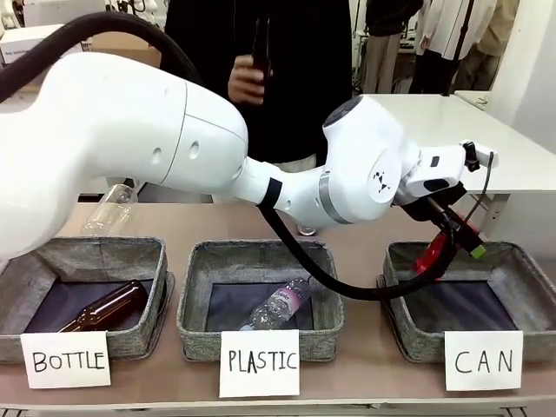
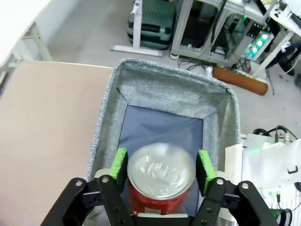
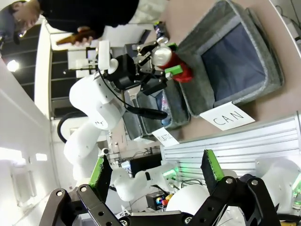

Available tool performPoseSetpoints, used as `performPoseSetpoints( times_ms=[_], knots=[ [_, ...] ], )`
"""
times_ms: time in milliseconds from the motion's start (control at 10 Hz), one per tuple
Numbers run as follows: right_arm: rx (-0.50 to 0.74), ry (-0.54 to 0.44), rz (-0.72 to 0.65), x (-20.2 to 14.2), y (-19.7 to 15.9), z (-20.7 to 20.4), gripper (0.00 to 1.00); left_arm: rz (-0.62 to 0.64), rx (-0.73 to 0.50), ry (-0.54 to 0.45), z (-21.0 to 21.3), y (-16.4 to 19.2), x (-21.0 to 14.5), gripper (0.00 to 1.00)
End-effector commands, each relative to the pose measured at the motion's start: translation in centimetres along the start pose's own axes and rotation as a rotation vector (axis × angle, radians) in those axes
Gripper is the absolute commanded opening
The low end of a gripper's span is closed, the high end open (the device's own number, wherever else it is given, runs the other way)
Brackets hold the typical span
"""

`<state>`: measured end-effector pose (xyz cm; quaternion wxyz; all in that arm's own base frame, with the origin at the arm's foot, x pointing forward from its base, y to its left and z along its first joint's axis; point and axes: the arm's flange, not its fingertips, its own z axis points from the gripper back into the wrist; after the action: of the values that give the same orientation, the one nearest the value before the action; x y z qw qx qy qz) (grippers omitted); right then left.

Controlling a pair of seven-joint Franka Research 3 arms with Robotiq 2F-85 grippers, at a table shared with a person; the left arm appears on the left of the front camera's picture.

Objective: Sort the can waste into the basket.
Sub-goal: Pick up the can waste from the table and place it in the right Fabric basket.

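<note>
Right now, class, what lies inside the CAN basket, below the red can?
Only dark lining shows on the basket floor. The red can, between the left gripper's pads, hides the near end of it.

Shiny metal can (image 2: pixel 161 170), rough grey woven cloth basket (image 2: pixel 164 92) with matt dark lining (image 2: pixel 160 127), smooth matt table (image 2: pixel 47 136), paper sign (image 1: pixel 484 360)
</note>
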<state>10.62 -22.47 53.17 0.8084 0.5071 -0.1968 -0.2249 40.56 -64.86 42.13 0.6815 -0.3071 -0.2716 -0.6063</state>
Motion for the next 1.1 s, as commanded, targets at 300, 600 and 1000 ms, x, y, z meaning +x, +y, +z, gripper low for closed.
performPoseSetpoints(
  times_ms=[300, 600, 1000],
  knots=[
    [0.011, -0.014, 0.014, -0.4, 0.3, 0.6, 1.00, 0.025, 0.009, 0.022, 1.0, 0.8, 0.8, 1.00],
    [-0.018, 0.011, 0.008, -0.1, 0.2, -0.2, 1.00, 0.163, 0.025, 0.239, 4.1, 1.6, 0.2, 1.00],
    [-0.004, 0.113, 0.068, 3.3, 4.0, -6.4, 1.00, 0.621, 0.026, 0.431, 26.0, 7.3, -6.6, 1.00]
  ],
)
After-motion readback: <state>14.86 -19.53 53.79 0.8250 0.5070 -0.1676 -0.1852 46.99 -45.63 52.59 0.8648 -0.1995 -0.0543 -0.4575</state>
